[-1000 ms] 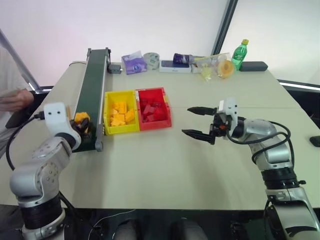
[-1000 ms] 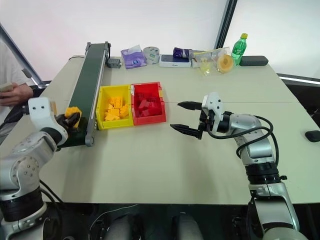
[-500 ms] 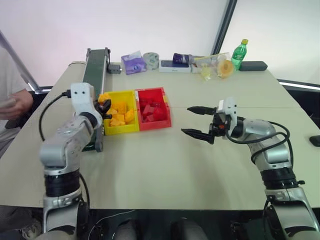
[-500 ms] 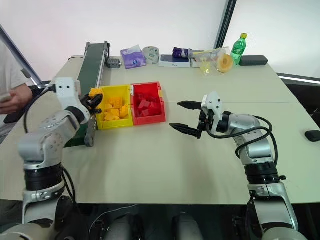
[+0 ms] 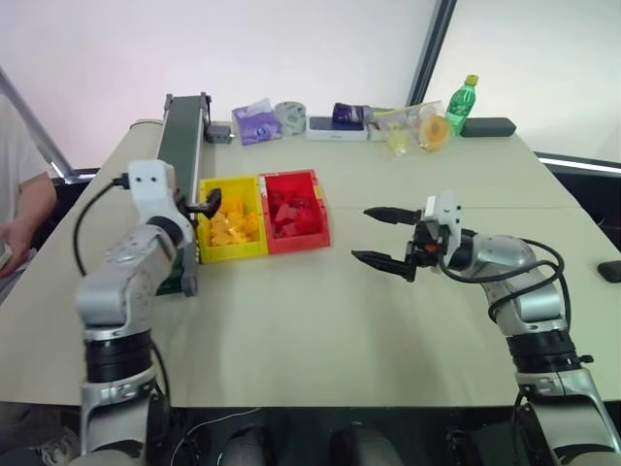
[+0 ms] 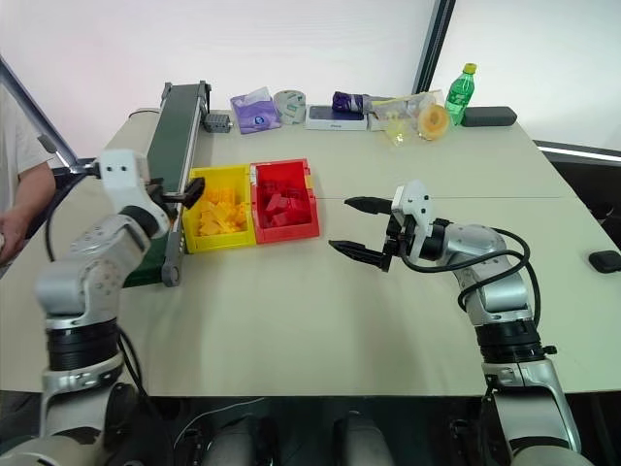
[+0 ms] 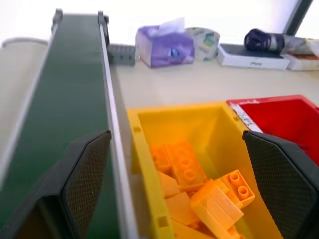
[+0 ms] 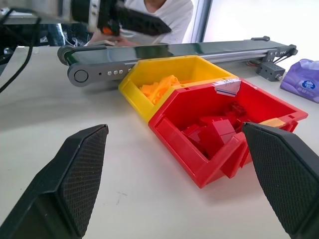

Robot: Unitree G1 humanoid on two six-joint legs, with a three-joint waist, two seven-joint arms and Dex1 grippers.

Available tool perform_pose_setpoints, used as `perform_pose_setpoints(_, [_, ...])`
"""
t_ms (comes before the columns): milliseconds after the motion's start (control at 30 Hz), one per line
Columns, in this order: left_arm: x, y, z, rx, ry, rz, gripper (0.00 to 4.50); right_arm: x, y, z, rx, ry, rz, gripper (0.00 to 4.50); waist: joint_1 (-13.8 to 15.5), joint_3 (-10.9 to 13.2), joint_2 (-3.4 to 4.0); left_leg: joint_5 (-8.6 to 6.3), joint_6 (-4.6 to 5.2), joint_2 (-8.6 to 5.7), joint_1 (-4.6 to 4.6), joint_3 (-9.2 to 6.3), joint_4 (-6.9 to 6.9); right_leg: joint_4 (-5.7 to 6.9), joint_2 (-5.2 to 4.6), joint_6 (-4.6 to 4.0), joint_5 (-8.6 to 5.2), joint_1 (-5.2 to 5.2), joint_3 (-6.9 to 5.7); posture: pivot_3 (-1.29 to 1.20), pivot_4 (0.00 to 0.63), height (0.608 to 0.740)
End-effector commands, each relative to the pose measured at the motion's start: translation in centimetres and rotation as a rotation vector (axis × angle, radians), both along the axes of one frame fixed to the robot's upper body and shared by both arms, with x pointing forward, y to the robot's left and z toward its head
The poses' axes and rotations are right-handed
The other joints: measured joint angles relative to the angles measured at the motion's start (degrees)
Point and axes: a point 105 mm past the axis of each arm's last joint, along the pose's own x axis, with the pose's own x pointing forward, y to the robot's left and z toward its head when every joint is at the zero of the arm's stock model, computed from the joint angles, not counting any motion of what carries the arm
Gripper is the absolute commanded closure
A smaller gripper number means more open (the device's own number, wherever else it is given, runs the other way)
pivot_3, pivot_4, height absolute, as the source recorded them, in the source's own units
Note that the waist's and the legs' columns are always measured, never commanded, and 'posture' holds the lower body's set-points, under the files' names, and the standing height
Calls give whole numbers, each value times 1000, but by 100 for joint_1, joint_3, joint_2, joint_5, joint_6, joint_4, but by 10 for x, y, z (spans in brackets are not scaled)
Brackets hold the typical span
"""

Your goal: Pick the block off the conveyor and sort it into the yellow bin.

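Observation:
The yellow bin [image 5: 233, 251] stands beside the conveyor [image 5: 180, 155] and holds several yellow-orange blocks [image 7: 192, 172]; I cannot tell one block from the others. My left gripper [image 5: 207, 204] hovers open at the bin's conveyor-side rim, nothing between its fingers [image 7: 84, 174]. In the left wrist view the dark green belt [image 7: 60, 109] lies bare beside the yellow bin's wall [image 7: 144, 154]. Over the table's middle right, my right gripper [image 5: 361, 234] is open and empty, pointing toward the bins.
A red bin [image 5: 297, 239] with red blocks touches the yellow bin's right side. A tissue pack [image 5: 256, 120], a tape roll [image 5: 289, 115], a green bottle [image 5: 460, 105] and other items line the far edge. A person [image 5: 15, 209] sits at the left.
My left gripper carried the block from the conveyor's near end up to the yellow bin's rim, then opened; the block no longer sits between its fingers. The right arm kept still.

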Motion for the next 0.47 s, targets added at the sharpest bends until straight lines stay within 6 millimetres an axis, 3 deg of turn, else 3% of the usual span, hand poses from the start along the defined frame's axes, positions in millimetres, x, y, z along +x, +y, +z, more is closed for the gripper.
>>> perform_pose_setpoints(33, [-32, 12, 41, 26, -135, -136, 57, -2, -3, 14, 14, -56, 5, 0, -20, 1, 1, 0, 0, 1, 0, 1, 0, 0, 0, 0, 0, -1, 0, 0, 150, 740])
perform_pose_setpoints(233, [-76, 60, 32, 116, -85, -187, 57, 1, -3, 14, 1, -54, 21, 0, -21, 2, 6, 0, -1, 4, 3, 4, -8, 0, -4, -2, -1, -4, 1, 0, 150, 740])
perform_pose_setpoints(467, [-109, 89, 4, 147, -28, -203, 57, 6, -2, 16, -1, -55, 32, 0, 10, 2, 5, -2, 2, 3, 1, 1, -4, -1, -14, -3, -2, -2, -3, 0, 150, 740])
